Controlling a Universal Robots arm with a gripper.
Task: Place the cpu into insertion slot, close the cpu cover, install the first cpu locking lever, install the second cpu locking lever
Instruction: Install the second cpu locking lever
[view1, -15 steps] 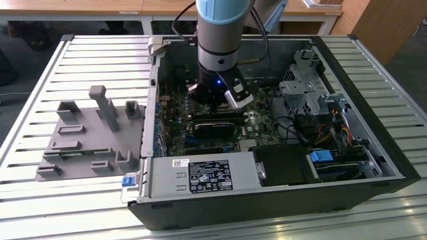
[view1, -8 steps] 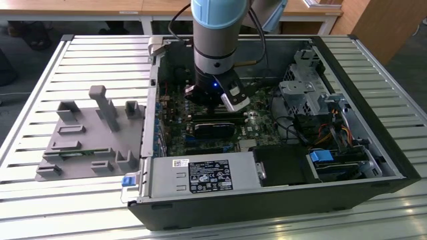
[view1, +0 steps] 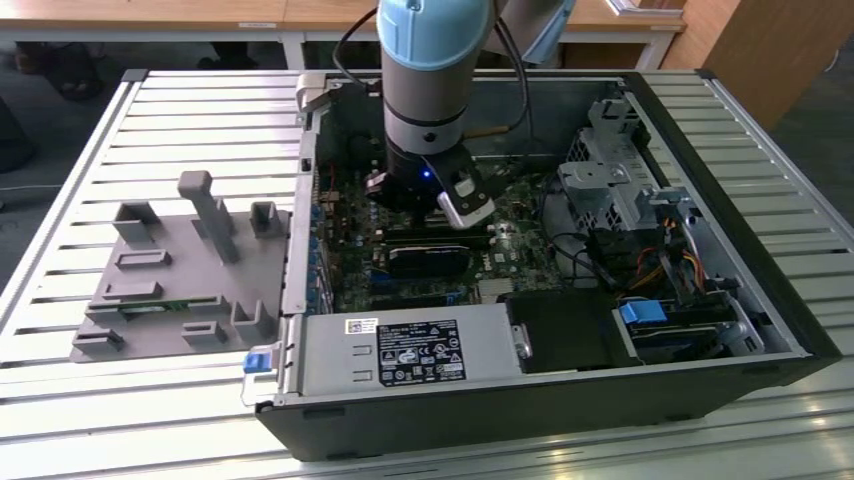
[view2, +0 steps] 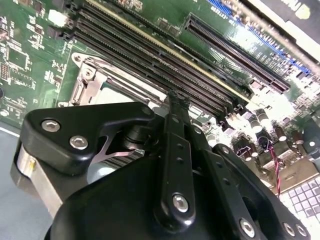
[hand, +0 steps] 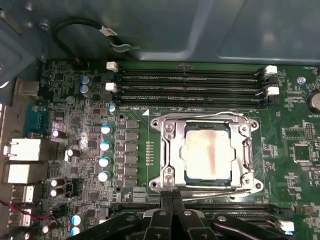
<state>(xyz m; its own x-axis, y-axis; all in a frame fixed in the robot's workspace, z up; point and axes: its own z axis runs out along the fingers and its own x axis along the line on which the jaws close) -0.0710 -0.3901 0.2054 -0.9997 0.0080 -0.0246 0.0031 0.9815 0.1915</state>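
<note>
Black gripper (hand: 172, 197) nearest the lens in both wrist views, fingers (view2: 176, 107) pressed together with no gap and nothing between them. Tips resting at the edge of the insertion slot (hand: 165, 150), on the side away from the four long memory slots (hand: 190, 85). Touching the thin wire lever (hand: 215, 189) along that edge or just above it: cannot tell. Just beyond the fingertips, the cpu (hand: 207, 152), pale metal face with a brownish stain, seated flat inside the socket. Over it the cpu cover (hand: 245, 150), silver frame lying down around the chip, face visible through the cut-out. Second wire lever (hand: 200, 115) lying along the socket edge next to the memory slots. All of it mounted on the green motherboard (hand: 295, 160), roughly mid-board. From the exterior view, arm (view1: 427, 90) reaching straight down into the open computer case (view1: 747, 250), beside a grey fixture (view1: 174, 270) on the slatted table (view1: 80, 400).
</note>
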